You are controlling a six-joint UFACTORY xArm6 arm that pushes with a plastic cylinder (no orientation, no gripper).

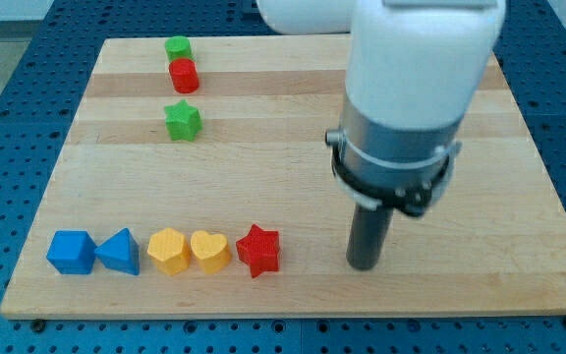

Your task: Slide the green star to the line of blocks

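Observation:
The green star (182,120) lies on the wooden board (293,147) at the upper left. A line of blocks runs along the view's bottom left: a blue cube (71,252), a blue triangle (119,252), a yellow hexagon (168,250), a yellow heart (209,251) and a red star (258,250). My tip (364,264) rests on the board to the right of the red star, apart from it and far from the green star.
A green block (177,48) and a red cylinder (184,75) touch each other at the view's top left, above the green star. The white arm body (411,69) hangs over the board's right half. A blue perforated table (8,118) surrounds the board.

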